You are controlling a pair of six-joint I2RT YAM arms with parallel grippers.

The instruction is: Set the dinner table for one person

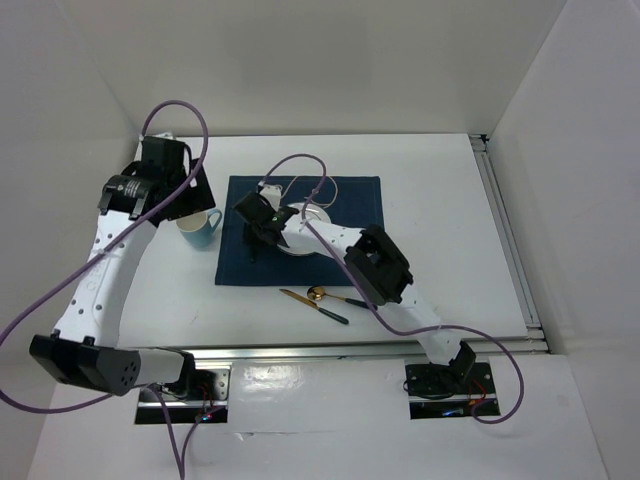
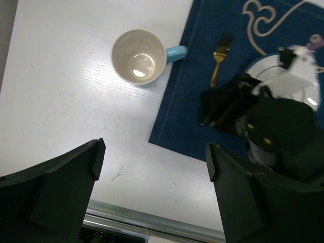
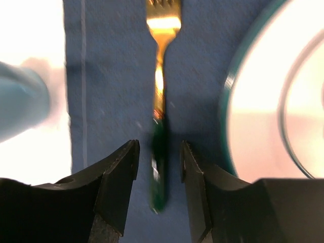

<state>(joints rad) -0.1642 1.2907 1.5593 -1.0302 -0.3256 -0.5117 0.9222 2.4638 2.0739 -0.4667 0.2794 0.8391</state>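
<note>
Top external view, from beside the rig: both arm bases sit at the near rail of the bench (image 1: 450,200), a plain white top with silver rails that is far larger than anything on it.

Just beyond the bases, on bare white at 6 o'clock of the navy placemat (image 1: 355,205), lie a gold knife (image 1: 300,299) with a dark handle and a gold spoon (image 1: 317,293). They are close together, and the spoon's bowl sits just beside the knife.

Farther in, the right arm reaches over the placemat. Its right gripper (image 3: 159,152) is low over a gold fork (image 3: 161,76). Through the right wrist camera the two fingers are a little apart and stand on either side of the fork's dark green handle. A thin gap shows on each side, so they are not pinching it. The tines point to 12 o'clock in that picture. The white plate (image 3: 263,111) with its teal rim lies at 3 o'clock of the fork, near it but apart.

At 9 o'clock of the placemat stands a light blue mug (image 2: 139,55), upright and empty, with its handle just reaching the cloth edge. The left gripper (image 2: 153,152) hangs above bare bench at 6 o'clock of the mug in its own view. It is spread wide and holds nothing.
</note>
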